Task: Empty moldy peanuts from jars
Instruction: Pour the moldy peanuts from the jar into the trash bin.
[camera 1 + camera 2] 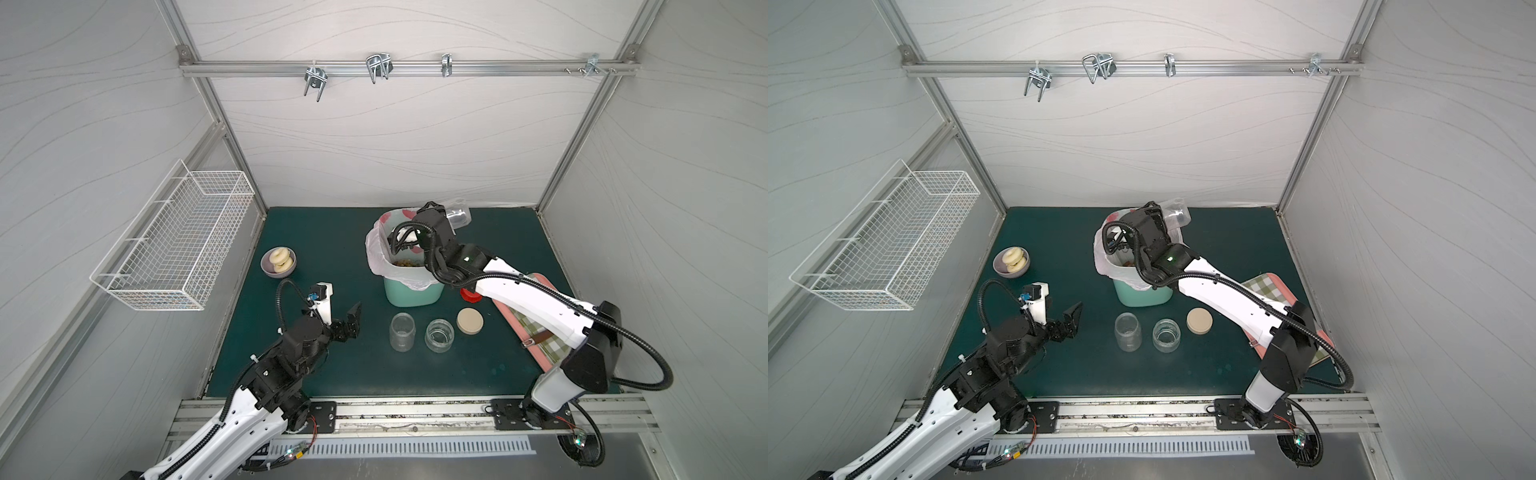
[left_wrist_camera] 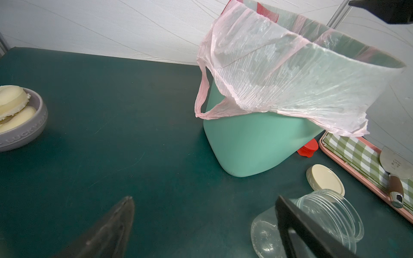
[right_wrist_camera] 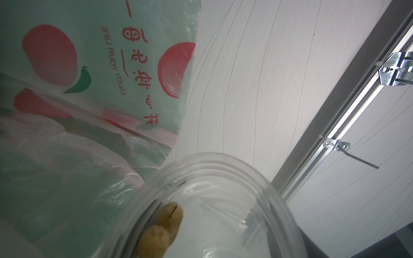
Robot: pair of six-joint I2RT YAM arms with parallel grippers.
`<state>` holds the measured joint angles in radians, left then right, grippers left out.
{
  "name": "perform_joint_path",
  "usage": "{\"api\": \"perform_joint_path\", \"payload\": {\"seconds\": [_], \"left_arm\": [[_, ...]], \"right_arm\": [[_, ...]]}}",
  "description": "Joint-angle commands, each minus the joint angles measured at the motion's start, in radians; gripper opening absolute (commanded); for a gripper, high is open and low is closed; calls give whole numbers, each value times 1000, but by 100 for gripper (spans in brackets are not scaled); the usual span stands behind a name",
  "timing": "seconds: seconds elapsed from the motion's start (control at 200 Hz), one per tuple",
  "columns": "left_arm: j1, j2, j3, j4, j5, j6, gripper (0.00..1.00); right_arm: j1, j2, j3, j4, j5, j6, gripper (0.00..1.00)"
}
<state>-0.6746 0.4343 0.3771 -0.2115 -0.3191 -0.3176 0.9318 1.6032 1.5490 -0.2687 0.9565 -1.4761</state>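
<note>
Left pincer (image 2: 203,200) wide open, empty, above counter (image 1: 332,232) beside tall jar (image 1: 402,331) and squat jar (image 1: 439,335), both lidless and empty. Farther back, right pincer (image 1: 455,217) clamps third jar (image 1: 465,208), tipped at far rim of bin (image 1: 409,293). Peanuts (image 1: 405,262) in bin, two in held jar.

On the mat (image 1: 332,365), the bin (image 1: 409,291) stands at the far middle with peanuts (image 1: 405,262) in it, the bowl (image 1: 270,272) well to its left, the tray (image 2: 357,154) at the right edge, the taller jar (image 1: 402,331), squat jar (image 1: 439,335) and loose lid (image 1: 470,321) in a row left to right just near of it, and a third jar (image 1: 459,217) tipped above its far right rim.
</note>
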Motion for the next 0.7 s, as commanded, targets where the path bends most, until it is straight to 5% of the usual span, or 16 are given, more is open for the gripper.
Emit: {"api": "perform_joint_path", "payload": {"seconds": [0.0,0.695], "left_arm": [[4,6,10,35,-11,-3,99],[4,76,22,61,-4,-8,99]], "right_arm": [[-2,-64,36,-82,-27,209,0],[-1,-265,-55,-192,-164,624,0]]}}
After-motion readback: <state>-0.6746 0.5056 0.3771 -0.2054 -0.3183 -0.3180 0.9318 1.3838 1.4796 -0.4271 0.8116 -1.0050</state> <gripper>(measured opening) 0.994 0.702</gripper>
